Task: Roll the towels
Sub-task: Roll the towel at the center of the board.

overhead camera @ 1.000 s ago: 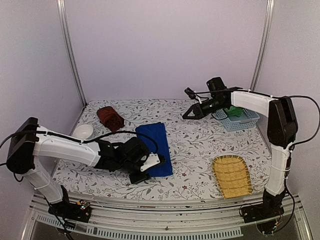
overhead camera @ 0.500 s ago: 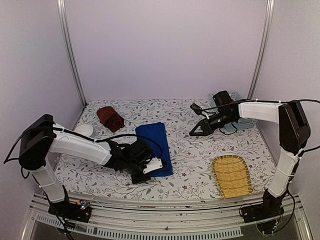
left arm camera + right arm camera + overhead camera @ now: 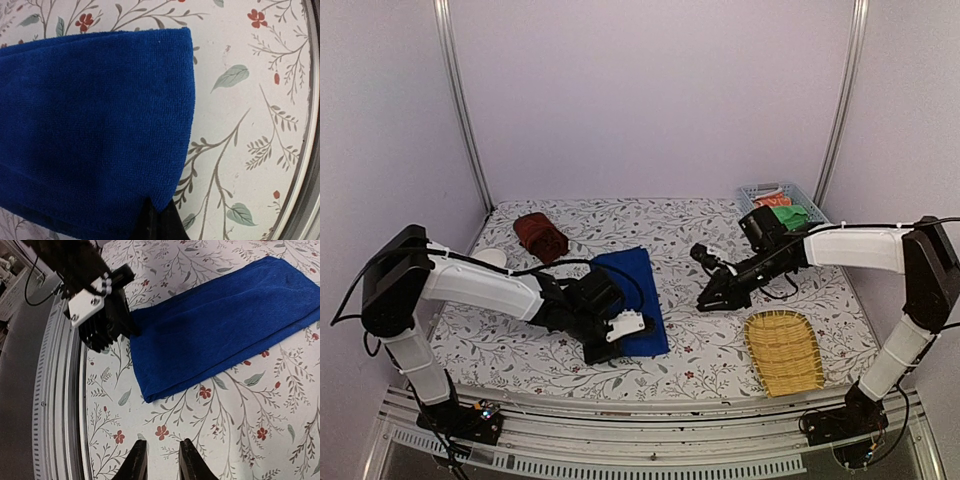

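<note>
A blue towel (image 3: 632, 290) lies folded flat in the middle of the flowered table. My left gripper (image 3: 608, 342) is at its near left corner, shut on the towel's edge; in the left wrist view the dark fingertips (image 3: 157, 222) pinch the blue towel (image 3: 95, 125). My right gripper (image 3: 705, 300) hovers low over the cloth to the right of the towel, open by a narrow gap with nothing in it. The right wrist view shows that gripper (image 3: 161, 460) short of the blue towel (image 3: 225, 325), with the left gripper (image 3: 100, 310) beyond. A rolled red towel (image 3: 540, 235) lies at the back left.
A white bowl (image 3: 488, 260) sits at the left, behind the left arm. A wicker tray (image 3: 783, 350) lies at the front right. A blue basket (image 3: 812, 212) at the back right holds a green towel (image 3: 790, 215). The table's metal rail (image 3: 55, 390) runs close to the towel's near end.
The left gripper has shut on the blue towel's near corner. The right arm has swung from beside the basket down and toward the front, to just right of the towel.
</note>
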